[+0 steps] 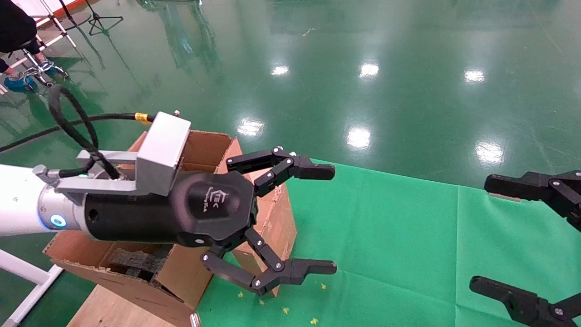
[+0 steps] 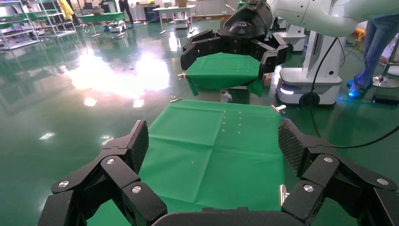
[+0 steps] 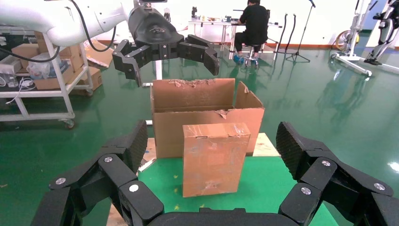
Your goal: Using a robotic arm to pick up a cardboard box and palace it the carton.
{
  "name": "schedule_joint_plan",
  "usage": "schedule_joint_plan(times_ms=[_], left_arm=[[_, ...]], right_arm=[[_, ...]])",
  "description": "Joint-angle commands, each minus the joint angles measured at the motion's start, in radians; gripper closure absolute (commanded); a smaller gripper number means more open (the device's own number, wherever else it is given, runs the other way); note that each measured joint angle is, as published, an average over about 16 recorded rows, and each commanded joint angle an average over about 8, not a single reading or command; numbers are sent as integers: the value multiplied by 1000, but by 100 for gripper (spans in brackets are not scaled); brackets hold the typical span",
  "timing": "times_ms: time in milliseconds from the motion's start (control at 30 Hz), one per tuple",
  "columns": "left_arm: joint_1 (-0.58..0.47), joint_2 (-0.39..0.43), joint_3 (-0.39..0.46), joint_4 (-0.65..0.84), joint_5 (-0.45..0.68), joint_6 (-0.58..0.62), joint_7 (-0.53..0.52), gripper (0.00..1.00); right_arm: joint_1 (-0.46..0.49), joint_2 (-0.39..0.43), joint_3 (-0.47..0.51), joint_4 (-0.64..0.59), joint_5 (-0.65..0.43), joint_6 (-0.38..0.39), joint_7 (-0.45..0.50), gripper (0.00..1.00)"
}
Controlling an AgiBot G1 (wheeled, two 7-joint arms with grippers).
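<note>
Right gripper [image 1: 488, 236]: empty, at the right edge of the head view above the green cloth [image 1: 399, 236]; its fingers [image 3: 294, 146] are spread wide apart, facing the cardboard box.
Left gripper [image 1: 333, 220]: on the robotic arm [image 1: 18, 200], held in the air above the carton; its fingers [image 1: 313, 171] are spread wide and hold nothing.
Cardboard box [image 3: 215, 157]: standing upright on the green cloth, in front of the carton's near wall with a gap between them; in the head view most of it is hidden behind the left gripper.
Carton [image 3: 207, 117]: open, flaps [image 3: 193, 94] upright with torn edges, dark foam [image 1: 136, 261] inside; it sits at the edge of the cloth.
Floor [image 1: 363, 68]: glossy green, beyond the cloth.
</note>
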Motion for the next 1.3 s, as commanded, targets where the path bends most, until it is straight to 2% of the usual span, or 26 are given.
schedule_joint_plan(times_ms=[33,433,467,700,733,1033,1300], left_arm=[[0,0,0,0,0,0,0,0],[0,0,0,0,0,0,0,0],[0,0,0,0,0,0,0,0],[0,0,0,0,0,0,0,0],[0,0,0,0,0,0,0,0],[-18,-16,8,12,29,-10,-22,0],[-104,-76,68,33,194,-53,-162,0]], right_arm=[[0,0,0,0,0,0,0,0],[0,0,0,0,0,0,0,0],[0,0,0,0,0,0,0,9],[0,0,0,0,0,0,0,96],[0,0,0,0,0,0,0,100],[0,0,0,0,0,0,0,100],[0,0,0,0,0,0,0,100]])
